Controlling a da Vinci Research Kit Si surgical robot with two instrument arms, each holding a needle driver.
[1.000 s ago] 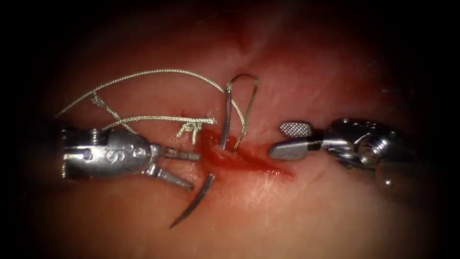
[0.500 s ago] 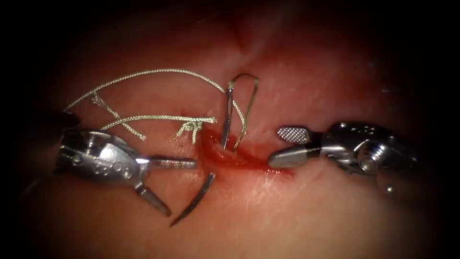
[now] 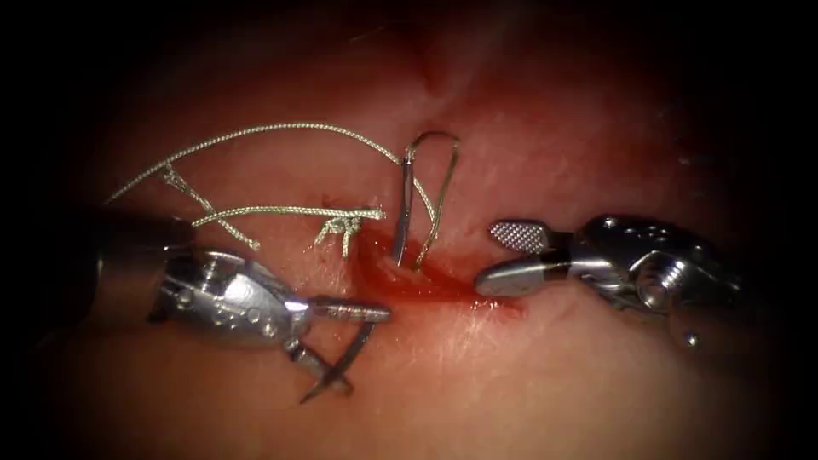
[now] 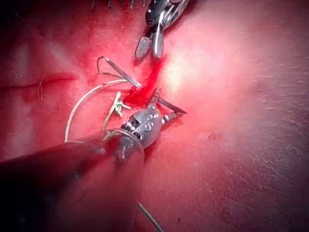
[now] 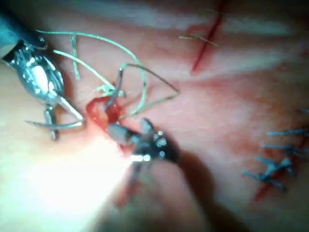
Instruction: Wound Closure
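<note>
Steel, curved and dark against the red fluid (image 3: 409,285), our needle (image 3: 345,362) sits through the tissue (image 3: 545,375): its swaged end stands up out of the cut (image 3: 443,290) with the thread (image 3: 256,132) looping off it, and its pointed end comes out of the surface on the cut's left side.

Half a second ago our left tool (image 3: 345,345) lay beside that pointed end with its jaws spread and clear of it. Now it has slid right, and the spread jaws straddle the emerging shaft, one above it and one below, not yet closed on anything. We judge the needle framed for a grasp but still unheld.

Our right tool (image 3: 503,255) has stayed at the cut's right end, jaws apart and holding nothing.
</note>
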